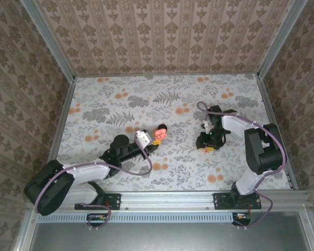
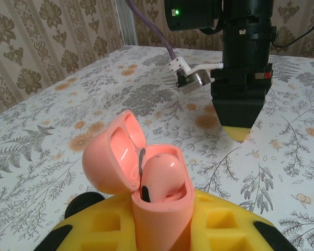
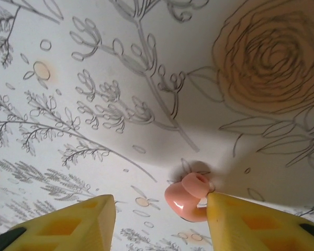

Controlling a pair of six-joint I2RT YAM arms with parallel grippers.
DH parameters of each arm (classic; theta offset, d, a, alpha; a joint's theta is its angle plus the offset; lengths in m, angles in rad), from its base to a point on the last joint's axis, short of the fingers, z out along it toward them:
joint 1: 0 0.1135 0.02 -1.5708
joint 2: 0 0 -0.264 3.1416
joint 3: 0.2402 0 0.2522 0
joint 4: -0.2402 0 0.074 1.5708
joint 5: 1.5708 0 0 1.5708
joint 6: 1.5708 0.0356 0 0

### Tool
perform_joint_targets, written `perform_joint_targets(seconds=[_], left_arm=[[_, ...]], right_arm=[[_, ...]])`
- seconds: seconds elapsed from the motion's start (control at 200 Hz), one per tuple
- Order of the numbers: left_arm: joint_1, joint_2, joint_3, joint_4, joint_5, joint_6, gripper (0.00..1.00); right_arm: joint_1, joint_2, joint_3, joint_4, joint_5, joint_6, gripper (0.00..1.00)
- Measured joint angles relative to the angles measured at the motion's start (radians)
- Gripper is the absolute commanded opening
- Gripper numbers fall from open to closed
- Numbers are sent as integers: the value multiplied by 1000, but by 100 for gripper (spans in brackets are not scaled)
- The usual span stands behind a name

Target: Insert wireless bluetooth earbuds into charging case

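Between the right gripper's [image 3: 159, 201] spread yellow fingers [image 3: 68, 225], a pink earbud [image 3: 187, 198] lies on the floral tablecloth [image 3: 146, 78], touching one fingertip and clear of the other. The left gripper [image 2: 159, 214] pinches the open charging case [image 2: 115, 157] upright, with a second earbud [image 2: 165, 167] seated inside.

Your left arm [image 1: 89, 171] lies low, reaching right to mid-table, left gripper [image 1: 156, 139] clamped on salmon-pink pebble-shaped case [image 2: 165, 212]. Your right arm [image 1: 255, 144] arches left; right gripper [image 3: 159, 222] points down, jaws apart.
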Motion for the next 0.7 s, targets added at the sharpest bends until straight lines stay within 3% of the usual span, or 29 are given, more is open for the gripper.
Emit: perform_joint_targets(seconds=[0.325,0.7], left_arm=[[0,-35,0,-34,0,0,17],[0,-78,0,-48,-4,8,17]], right_arm=[[33,-6,25,-93,-46,24,51],[51,15,134,-169,113,17,48]])
